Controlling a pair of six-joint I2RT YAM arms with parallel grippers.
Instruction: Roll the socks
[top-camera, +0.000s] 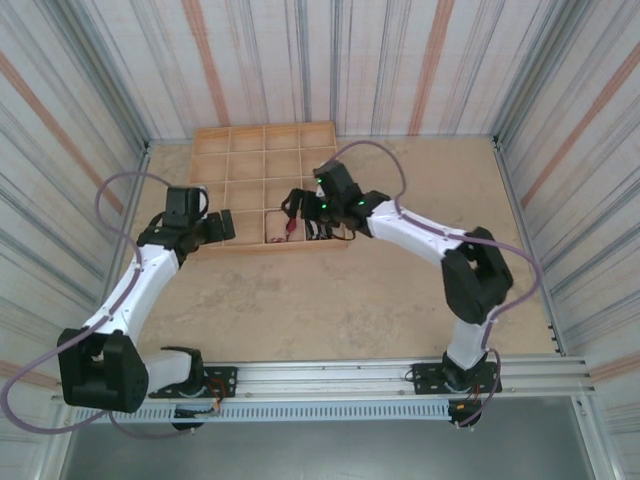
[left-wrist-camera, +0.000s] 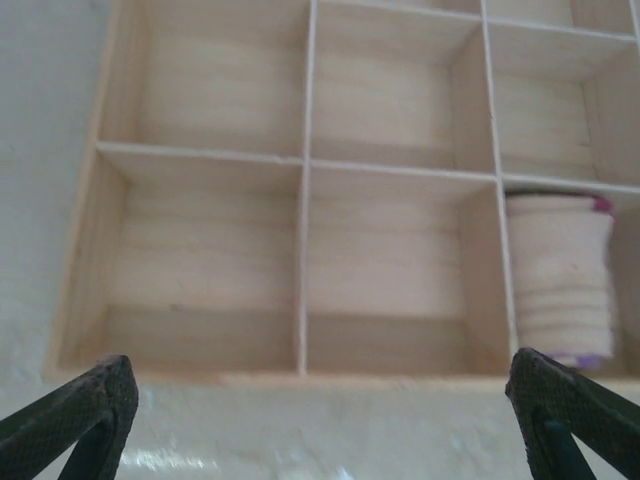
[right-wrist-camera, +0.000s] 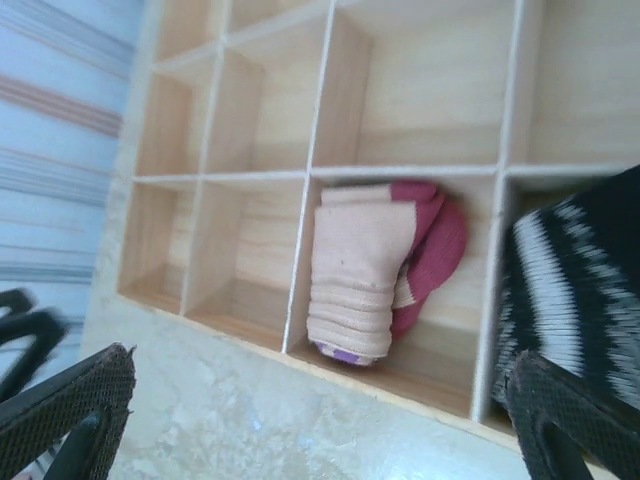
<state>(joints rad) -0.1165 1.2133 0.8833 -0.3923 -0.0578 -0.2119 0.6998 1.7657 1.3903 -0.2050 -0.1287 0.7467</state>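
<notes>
Sitting rolled in a front-row cell of the tray (right-wrist-camera: 345, 90), the beige sock (right-wrist-camera: 365, 270) looks finished; the black sock (right-wrist-camera: 575, 290) lies bunched in the next cell, apparently done too. Both the right gripper (right-wrist-camera: 320, 375) and left gripper (left-wrist-camera: 320, 372) gape wide, holding nothing.

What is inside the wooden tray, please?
A rolled beige sock lies in one front cell of the tray; a black striped sock in the next cell. The cell floors beneath both are covered.
</notes>
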